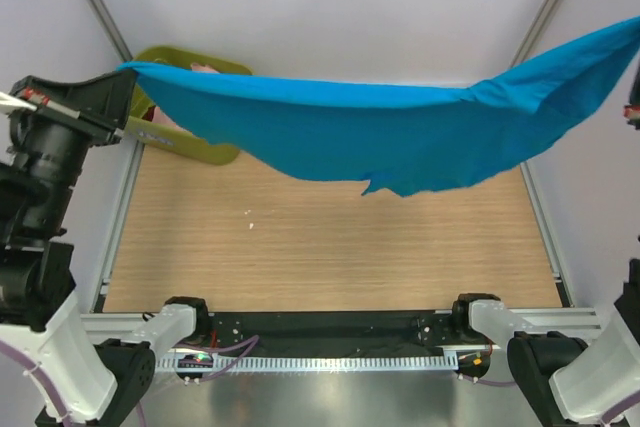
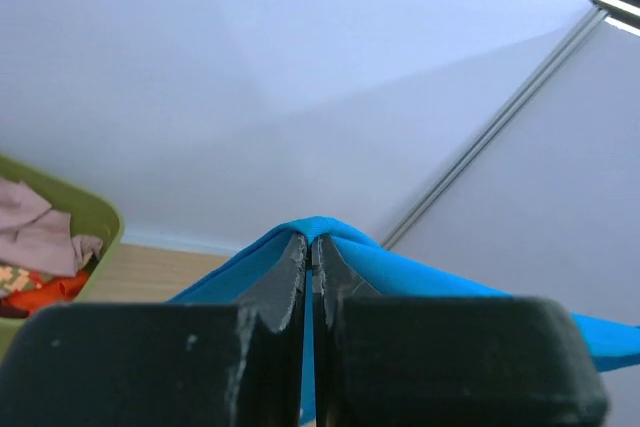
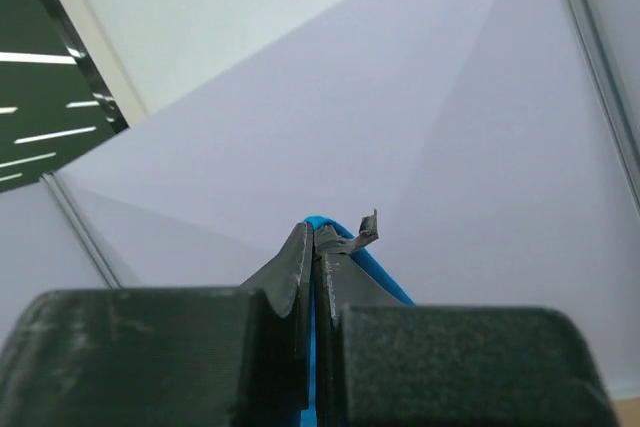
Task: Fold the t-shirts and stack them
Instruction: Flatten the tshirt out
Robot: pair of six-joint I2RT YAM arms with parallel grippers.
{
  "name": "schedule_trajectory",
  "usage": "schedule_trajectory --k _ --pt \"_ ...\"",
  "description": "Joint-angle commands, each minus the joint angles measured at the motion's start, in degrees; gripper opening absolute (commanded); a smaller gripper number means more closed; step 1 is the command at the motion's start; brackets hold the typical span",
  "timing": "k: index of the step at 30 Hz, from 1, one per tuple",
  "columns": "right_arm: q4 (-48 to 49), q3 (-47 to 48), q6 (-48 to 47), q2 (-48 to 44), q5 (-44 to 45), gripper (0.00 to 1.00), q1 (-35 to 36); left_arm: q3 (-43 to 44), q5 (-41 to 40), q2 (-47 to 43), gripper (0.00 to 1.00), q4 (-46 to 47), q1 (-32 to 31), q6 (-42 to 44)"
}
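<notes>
Blue t-shirt hanging stretched in air over table, spanning approx 10 to 2 o'clock, middle sagging. L claw pinching one end at 10 o'clock, fingers pressed tight on cloth. R claw pinching other end at 2 o'clock, likewise clamped. Olive tub sitting at 10 o'clock on table w/ pink t-shirt and red-orange t-shirt lying bunched inside.

No legible text, labels, brands, numbers or signs anywhere in these views.
</notes>
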Motion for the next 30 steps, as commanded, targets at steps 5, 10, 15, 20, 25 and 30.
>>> schedule_trajectory --k 5,10,15,20,25,30 --pt "3.8 7.6 -1.8 1.0 0.9 0.01 -0.4 3.9 -3.0 -0.1 0.00 1.7 -1.0 2.6" --pt "6.4 4.3 -0.3 1.0 -0.6 0.01 -0.3 -3.3 -3.4 -1.6 0.00 8.1 -1.0 2.3" --pt "10.1 -6.4 -2.8 -1.8 1.0 0.01 -0.3 -10.6 -4.0 -1.2 0.00 13.6 -1.1 1.9" --pt "8.9 -7.8 -6.1 1.5 2.1 0.01 -0.4 -13.4 -3.0 3.4 0.00 19.3 -1.1 1.1" --pt "9.7 -8.0 -7.4 2.4 2.6 0.01 -0.3 -11.3 -2.9 6.3 0.00 21.0 -1.0 1.5" --pt "7.9 -6.6 -6.8 1.3 2.5 0.01 -0.4 -13.2 -4.0 3.5 0.00 21.3 -1.0 1.5"
